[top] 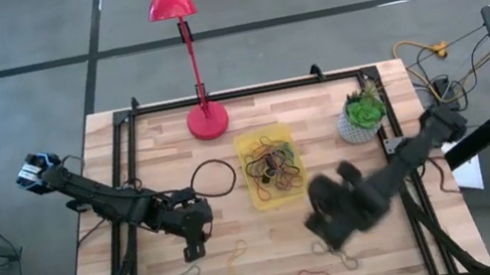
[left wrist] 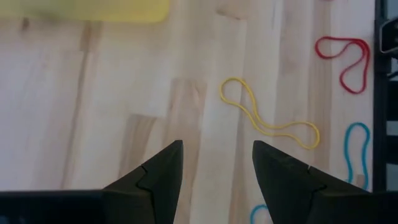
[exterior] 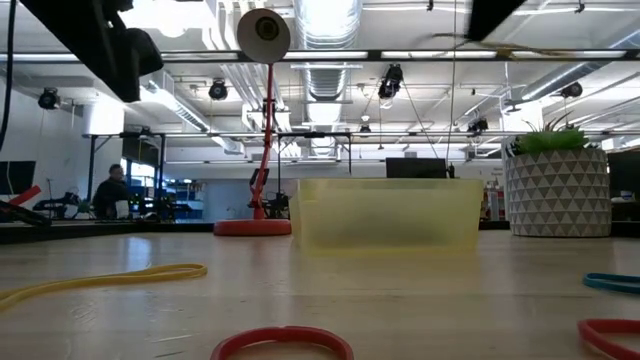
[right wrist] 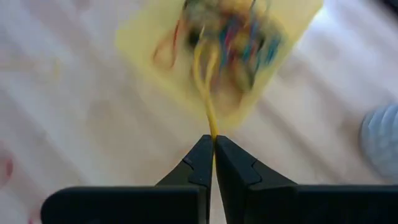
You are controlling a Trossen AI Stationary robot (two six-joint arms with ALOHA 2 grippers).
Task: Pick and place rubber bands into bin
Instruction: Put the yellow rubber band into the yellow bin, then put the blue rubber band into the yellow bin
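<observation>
The translucent yellow bin (top: pixel 270 165) sits mid-table with several coloured rubber bands in it. More rubber bands lie flat near the table's front edge: yellow (left wrist: pixel 267 115), red (left wrist: pixel 345 62) and blue (left wrist: pixel 357 149). My left gripper (left wrist: pixel 214 158) hangs open over bare wood left of the yellow band, touching nothing. My right gripper (right wrist: pixel 213 142) is up in the air at the near right of the bin (right wrist: pixel 217 50), shut on a yellow rubber band (right wrist: pixel 205 81). My right gripper pinches the yellow rubber band between its two fingertips, at the end beside them (right wrist: pixel 213 127). The fingers slant down toward the bin. The band hangs out past the fingertips, lifted clear of the table; its far end is blurred against the bin's contents.
A red lamp base (top: pixel 208 121) stands behind the bin and a white pot with a green plant (top: pixel 361 117) to its right. A large black loop (top: pixel 214 178) lies left of the bin. Black rails (top: pixel 127 158) run along the table's sides.
</observation>
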